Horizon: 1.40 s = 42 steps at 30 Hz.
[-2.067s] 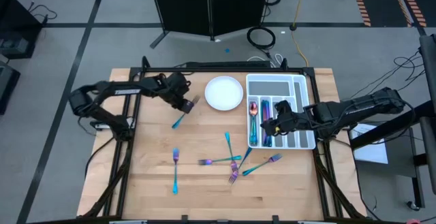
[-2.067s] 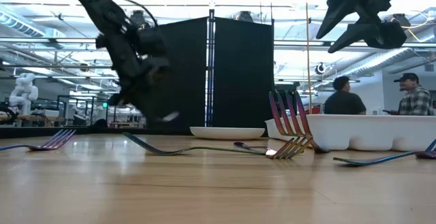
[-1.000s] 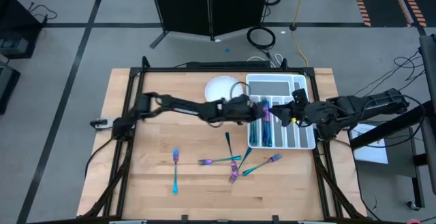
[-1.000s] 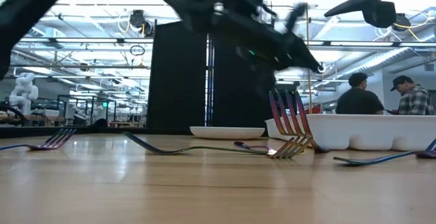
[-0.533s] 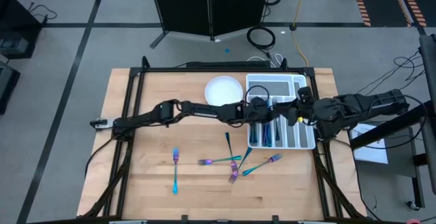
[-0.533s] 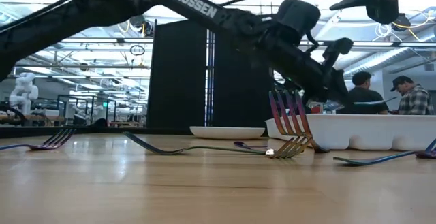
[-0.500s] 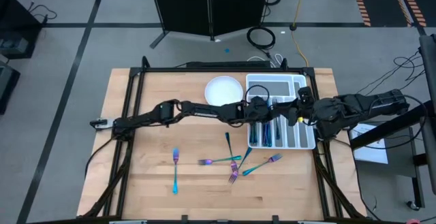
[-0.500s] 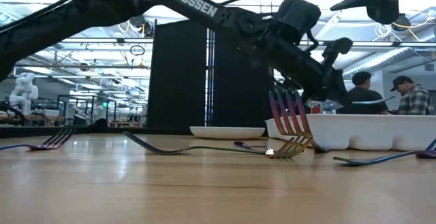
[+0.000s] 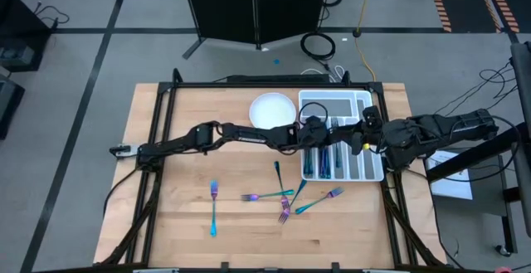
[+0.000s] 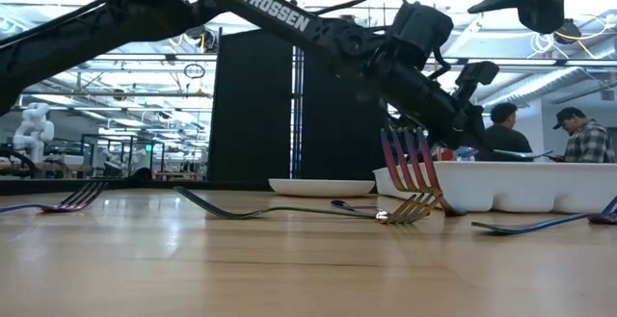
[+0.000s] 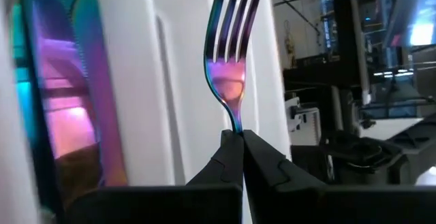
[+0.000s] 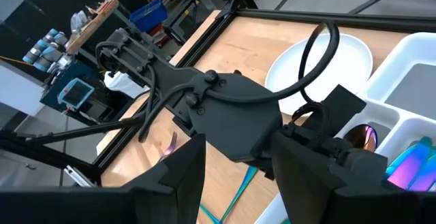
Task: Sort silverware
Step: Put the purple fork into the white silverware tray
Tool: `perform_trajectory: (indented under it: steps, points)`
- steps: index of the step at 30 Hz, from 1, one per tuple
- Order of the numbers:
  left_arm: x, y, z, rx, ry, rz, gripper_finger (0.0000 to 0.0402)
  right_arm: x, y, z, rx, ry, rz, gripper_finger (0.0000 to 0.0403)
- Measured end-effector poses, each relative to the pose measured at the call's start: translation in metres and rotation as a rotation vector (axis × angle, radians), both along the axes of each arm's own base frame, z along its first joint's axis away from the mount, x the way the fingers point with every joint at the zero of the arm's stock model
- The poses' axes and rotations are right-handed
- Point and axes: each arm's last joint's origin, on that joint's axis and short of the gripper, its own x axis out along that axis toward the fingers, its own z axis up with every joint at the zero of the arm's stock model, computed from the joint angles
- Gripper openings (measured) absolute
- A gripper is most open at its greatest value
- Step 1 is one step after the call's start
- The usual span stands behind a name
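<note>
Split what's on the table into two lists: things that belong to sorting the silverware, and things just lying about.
Part of the job:
- fork pinched in the left pincer, over the tray
- loose forks on the wood
- lone fork nearer the left side
- cutlery tray with pieces already in it
- right pincer, open above the tray

Just lying about:
- white plate

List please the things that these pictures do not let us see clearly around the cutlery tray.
- High view: which slot of the white cutlery tray lies under the held fork; the left end effector covers it.
- Left wrist view: the fork handle, hidden between the closed fingers.
- Low view: the tray's contents, hidden by its near wall.
- Right wrist view: the right end effector's own fingers are blurred and cut off by the edge.
</note>
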Motion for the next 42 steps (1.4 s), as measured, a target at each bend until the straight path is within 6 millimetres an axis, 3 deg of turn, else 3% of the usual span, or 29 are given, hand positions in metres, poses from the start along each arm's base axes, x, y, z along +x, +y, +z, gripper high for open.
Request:
perform_trajectory:
  steps: [10,20,32,36,39,42]
  points:
    - [0.001,0.000,0.001,0.004,-0.021,0.002,0.0029,0.000,0.001,0.000,0.009,0.000,0.019,0.0160]
    - [0.001,0.000,0.001,0.001,-0.022,-0.002,0.0032,0.000,0.001,0.000,0.011,-0.002,0.023,0.0160]
    - [-0.001,-0.004,-0.004,-0.072,0.040,-0.136,0.0032,0.001,0.001,0.001,0.009,-0.009,0.024,0.0160]
    - [-0.001,-0.003,-0.003,-0.025,0.040,-0.157,0.0032,0.001,0.001,0.003,0.007,-0.026,0.027,0.0160]
    - [0.001,0.001,0.003,-0.017,-0.026,-0.194,0.0032,0.002,0.001,0.003,0.003,-0.032,0.030,0.0160]
    - [0.005,0.009,0.021,0.030,-0.207,-0.350,0.0032,0.002,0.002,0.003,0.008,-0.032,0.040,0.0160]
